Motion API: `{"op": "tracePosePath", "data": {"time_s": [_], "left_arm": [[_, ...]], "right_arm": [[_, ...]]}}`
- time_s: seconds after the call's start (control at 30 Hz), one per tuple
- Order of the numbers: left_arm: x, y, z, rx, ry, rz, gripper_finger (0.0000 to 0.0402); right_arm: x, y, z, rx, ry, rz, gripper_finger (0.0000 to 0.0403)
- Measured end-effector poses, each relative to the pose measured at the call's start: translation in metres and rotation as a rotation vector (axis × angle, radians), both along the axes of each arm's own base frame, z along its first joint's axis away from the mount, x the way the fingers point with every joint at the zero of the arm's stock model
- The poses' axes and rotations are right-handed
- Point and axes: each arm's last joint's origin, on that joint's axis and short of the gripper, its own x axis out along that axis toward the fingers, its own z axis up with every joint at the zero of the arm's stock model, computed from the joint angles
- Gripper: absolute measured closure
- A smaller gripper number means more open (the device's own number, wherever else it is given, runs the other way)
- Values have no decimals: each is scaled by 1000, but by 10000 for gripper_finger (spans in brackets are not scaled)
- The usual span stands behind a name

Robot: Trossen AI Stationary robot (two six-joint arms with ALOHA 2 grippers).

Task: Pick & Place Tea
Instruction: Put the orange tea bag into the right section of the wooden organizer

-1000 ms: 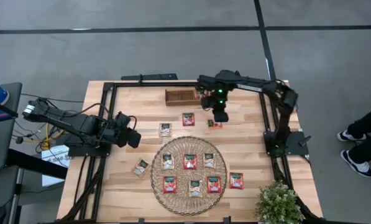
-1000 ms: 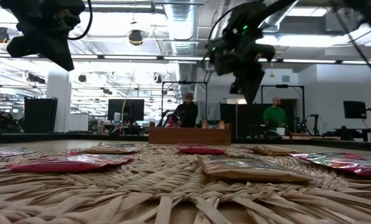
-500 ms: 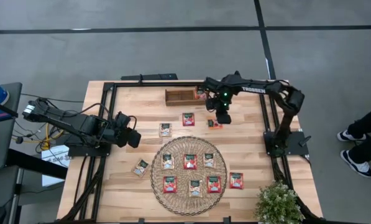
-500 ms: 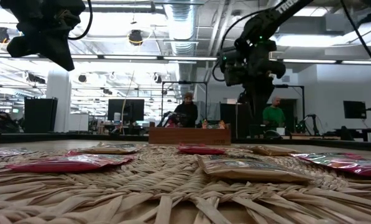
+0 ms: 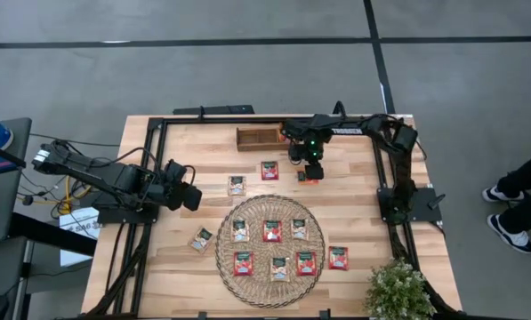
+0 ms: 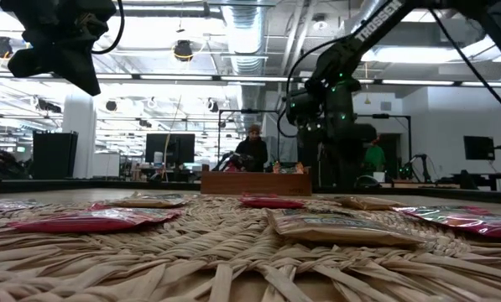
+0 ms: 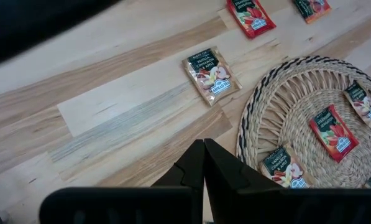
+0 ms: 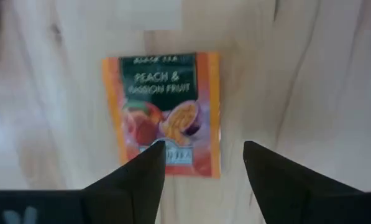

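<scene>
**A:** Looking down from the high view, the right gripper (image 5: 312, 172) hangs over an orange sachet (image 5: 309, 178) on bare wood, just right of the wooden tray (image 5: 258, 138). The left gripper (image 5: 191, 196) waits at the table's left, fingers shut on nothing.

**B:** And the rest of the tea?

**A:** Six sachets lie on the woven mat (image 5: 225, 253), others on the wood around it. From the low view, the right arm stands beyond the mat, beside the tray (image 6: 256, 183); its fingers are hidden there.

**B:** The left wrist view?

**A:** Closed fingers (image 7: 201, 163), a cream sachet (image 7: 212, 74) well ahead.

**B:** The right wrist view?

**A:** Its fingers (image 8: 142, 179) stand wide apart, empty, and the peach sachet (image 8: 161, 110) lies off-centre between them. I'd judge one finger could land on the packet and pin it, or skid it flat across the wood.
</scene>
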Motion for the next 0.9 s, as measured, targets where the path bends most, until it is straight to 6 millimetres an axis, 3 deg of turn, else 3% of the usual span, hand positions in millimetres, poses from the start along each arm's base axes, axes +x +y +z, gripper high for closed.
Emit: {"op": "tracePosePath", "data": {"time_s": [0.47,0.9], "left_arm": [[0,0,0,1,3,-4,401],[0,0,0,-3,4,-8,401]], "right_arm": [[-4,10,-26,-65,27,-28,248],[-5,10,-26,-61,51,-100,326]]}}
